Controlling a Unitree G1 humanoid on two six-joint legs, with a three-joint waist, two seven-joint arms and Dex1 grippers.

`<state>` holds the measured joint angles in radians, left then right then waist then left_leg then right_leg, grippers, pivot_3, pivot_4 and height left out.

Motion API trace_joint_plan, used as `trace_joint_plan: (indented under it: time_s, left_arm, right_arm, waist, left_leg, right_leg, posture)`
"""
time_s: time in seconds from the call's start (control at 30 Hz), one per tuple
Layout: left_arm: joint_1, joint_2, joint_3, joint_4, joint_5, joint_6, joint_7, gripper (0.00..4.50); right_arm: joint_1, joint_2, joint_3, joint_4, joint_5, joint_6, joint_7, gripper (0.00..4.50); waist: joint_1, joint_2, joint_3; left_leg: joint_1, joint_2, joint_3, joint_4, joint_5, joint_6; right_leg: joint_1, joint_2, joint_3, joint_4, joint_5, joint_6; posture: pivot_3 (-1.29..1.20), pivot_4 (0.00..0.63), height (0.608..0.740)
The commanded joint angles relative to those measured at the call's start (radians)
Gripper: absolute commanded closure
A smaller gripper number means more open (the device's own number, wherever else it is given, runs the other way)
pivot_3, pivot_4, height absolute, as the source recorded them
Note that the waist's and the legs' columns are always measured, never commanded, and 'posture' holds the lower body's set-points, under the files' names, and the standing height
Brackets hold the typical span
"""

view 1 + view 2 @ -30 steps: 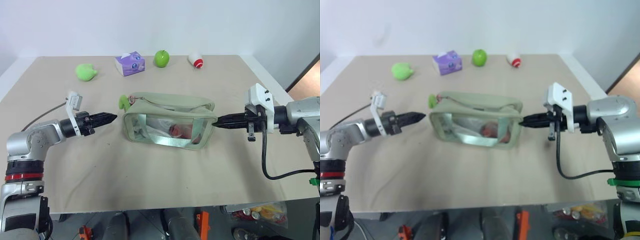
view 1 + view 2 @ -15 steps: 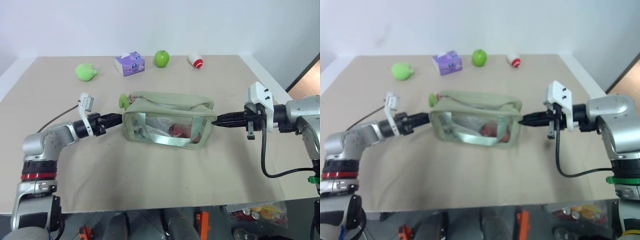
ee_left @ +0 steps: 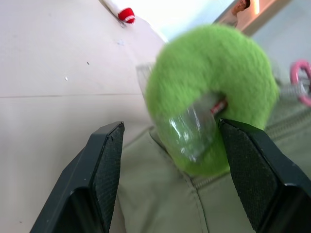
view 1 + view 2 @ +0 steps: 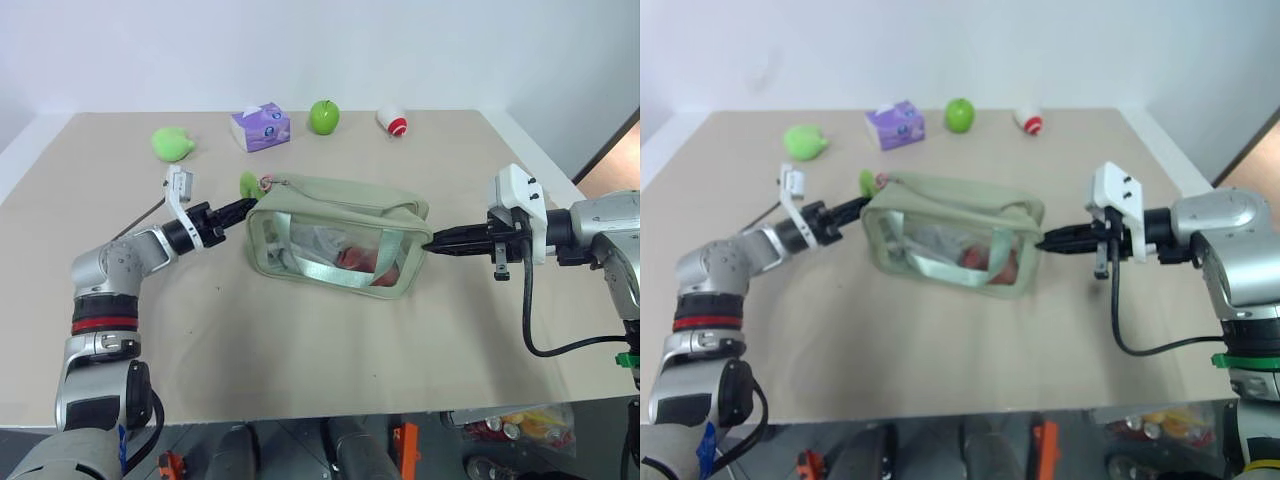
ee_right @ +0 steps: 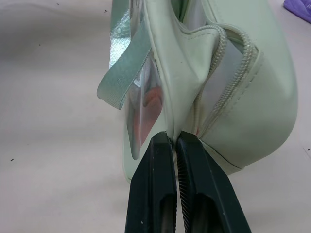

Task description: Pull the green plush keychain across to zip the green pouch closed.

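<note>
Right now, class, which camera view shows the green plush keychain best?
The left wrist view: the green plush keychain looms large between the open left tool's fingers, pink ring visible. Both eye views show it as a small patch at the green pouch's corner.

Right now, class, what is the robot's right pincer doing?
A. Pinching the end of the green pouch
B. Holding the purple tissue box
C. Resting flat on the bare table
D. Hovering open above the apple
A: the right wrist view shows the right pincer shut on the fabric at the end of the green pouch, beside its open zipper.
</note>
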<state>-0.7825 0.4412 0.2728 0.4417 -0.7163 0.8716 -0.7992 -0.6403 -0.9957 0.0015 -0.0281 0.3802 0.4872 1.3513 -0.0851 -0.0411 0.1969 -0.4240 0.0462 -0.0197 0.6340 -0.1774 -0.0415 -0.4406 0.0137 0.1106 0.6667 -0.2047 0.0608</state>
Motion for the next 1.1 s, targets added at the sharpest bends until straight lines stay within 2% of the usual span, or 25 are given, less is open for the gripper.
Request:
trace_joint_plan:
  time_s: [0.03,0.23,0.27,0.3,0.53,0.87,1.1]
  left_arm:
    - [-0.006,-0.014,0.004,-0.043,-0.014,0.002,-0.002,1.29]
    - [-0.002,-0.027,0.001,-0.061,-0.023,0.026,-0.006,1.29]
    - [-0.001,-0.027,0.001,-0.063,-0.022,0.028,-0.006,1.86]
    - [-0.001,-0.027,0.001,-0.065,-0.023,0.034,-0.007,2.06]
    - [0.014,-0.024,0.002,-0.098,-0.047,0.068,-0.023,4.49]
    - [0.018,0.021,-0.004,-0.110,0.004,0.007,-0.029,4.49]
    - [-0.094,0.090,0.041,-0.104,-0.006,-0.057,-0.032,4.49]
  right_arm:
    - [-0.009,-0.012,-0.022,-0.033,0.015,-0.002,0.002,4.50]
    - [-0.017,-0.004,-0.020,-0.029,0.016,-0.004,0.000,4.50]
    - [-0.018,-0.004,-0.019,-0.028,0.016,-0.005,0.001,4.50]
    - [-0.019,-0.003,-0.019,-0.027,0.016,-0.007,0.000,4.50]
    - [-0.024,0.004,-0.018,-0.023,0.016,-0.009,-0.001,4.50]
    - [-0.022,0.010,-0.016,-0.028,0.014,-0.011,-0.005,4.50]
    - [-0.020,0.011,-0.016,-0.027,0.013,-0.011,-0.007,4.50]
  waist:
    - [0.001,0.000,0.000]
    - [0.001,0.000,0.000]
    - [0.001,0.000,0.000]
    - [0.001,0.000,0.000]
    - [0.001,0.000,0.000]
    - [0.001,0.000,0.000]
    - [0.002,0.000,0.000]
  left_leg:
    - [0.000,0.000,0.000,0.000,0.000,0.000]
    - [0.000,0.000,0.000,0.000,0.000,0.000]
    - [0.000,0.000,0.000,0.000,0.000,0.000]
    - [0.000,0.000,0.000,0.000,0.000,0.000]
    - [0.000,0.000,0.000,0.000,0.000,0.000]
    - [0.000,0.000,0.000,0.000,0.000,0.000]
    - [0.000,0.000,0.000,0.000,0.000,0.000]
  right_leg:
    - [0.000,0.000,0.000,0.000,0.000,0.000]
    - [0.000,0.000,0.000,0.000,0.000,0.000]
    - [0.000,0.000,0.000,0.000,0.000,0.000]
    - [0.000,0.000,0.000,0.000,0.000,0.000]
    - [0.000,0.000,0.000,0.000,0.000,0.000]
    - [0.000,0.000,0.000,0.000,0.000,0.000]
    - [0.000,0.000,0.000,0.000,0.000,0.000]
  posture:
    - [0.00,0.150,0.740]
    - [0.00,0.150,0.740]
    - [0.00,0.150,0.740]
    - [0.00,0.150,0.740]
    - [0.00,0.150,0.740]
    - [0.00,0.150,0.740]
    - [0.00,0.150,0.740]
